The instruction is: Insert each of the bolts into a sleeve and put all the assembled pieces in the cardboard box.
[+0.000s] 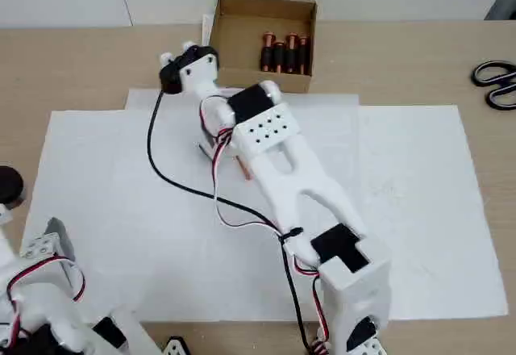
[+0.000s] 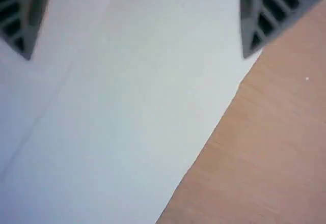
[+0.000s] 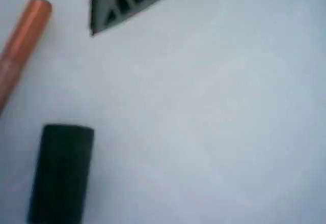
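Note:
The cardboard box (image 1: 239, 24) stands at the back of the table with several assembled pieces (image 1: 284, 52), copper bolts in black sleeves, lying in it. A loose copper bolt (image 1: 243, 169) (image 3: 20, 43) lies on the white paper beside a black sleeve (image 3: 61, 173). My right gripper (image 1: 214, 149) hangs low over these two, one finger (image 3: 122, 2) showing with nothing against its tip, so it is open. My left gripper (image 2: 136, 56) is at the front left corner, its fingers (image 2: 260, 18) wide apart over the paper's edge, holding nothing.
White paper (image 1: 403, 210) covers the middle of the wooden table (image 2: 270, 147). Black-handled scissors (image 1: 496, 83) lie at the far right. A dark round object (image 1: 8, 184) sits at the left edge. A black cable (image 1: 173, 179) trails across the paper from the right arm.

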You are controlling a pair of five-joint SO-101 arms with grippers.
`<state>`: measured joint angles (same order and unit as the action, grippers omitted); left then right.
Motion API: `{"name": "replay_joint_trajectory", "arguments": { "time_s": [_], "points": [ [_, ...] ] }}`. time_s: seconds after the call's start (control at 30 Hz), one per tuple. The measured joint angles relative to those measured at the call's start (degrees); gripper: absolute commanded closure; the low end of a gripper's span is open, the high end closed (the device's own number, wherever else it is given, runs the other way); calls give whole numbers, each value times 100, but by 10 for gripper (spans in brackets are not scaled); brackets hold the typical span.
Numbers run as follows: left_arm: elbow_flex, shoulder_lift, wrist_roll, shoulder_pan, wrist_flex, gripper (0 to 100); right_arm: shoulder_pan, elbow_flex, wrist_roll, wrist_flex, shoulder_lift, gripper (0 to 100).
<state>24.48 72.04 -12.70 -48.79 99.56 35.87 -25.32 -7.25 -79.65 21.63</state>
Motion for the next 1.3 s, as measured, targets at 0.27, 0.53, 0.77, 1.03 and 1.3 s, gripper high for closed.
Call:
{"name": "replay_joint_trajectory", "arguments": {
  "time_s": [0.27, 0.53, 0.77, 1.03, 1.3],
  "points": [
    [0, 53, 0, 0, 0, 751, 158, 9, 0, 853, 721, 794],
    [0, 53, 0, 0, 0, 751, 308, 9, 0, 1178, 853, 794],
    [0, 53, 0, 0, 0, 751, 316, 9, 0, 1354, 1204, 794],
    [0, 53, 0, 0, 0, 751, 325, 9, 0, 1495, 1213, 794],
    [0, 53, 0, 0, 0, 751, 325, 9, 0, 1618, 1538, 794]
  ]
}}
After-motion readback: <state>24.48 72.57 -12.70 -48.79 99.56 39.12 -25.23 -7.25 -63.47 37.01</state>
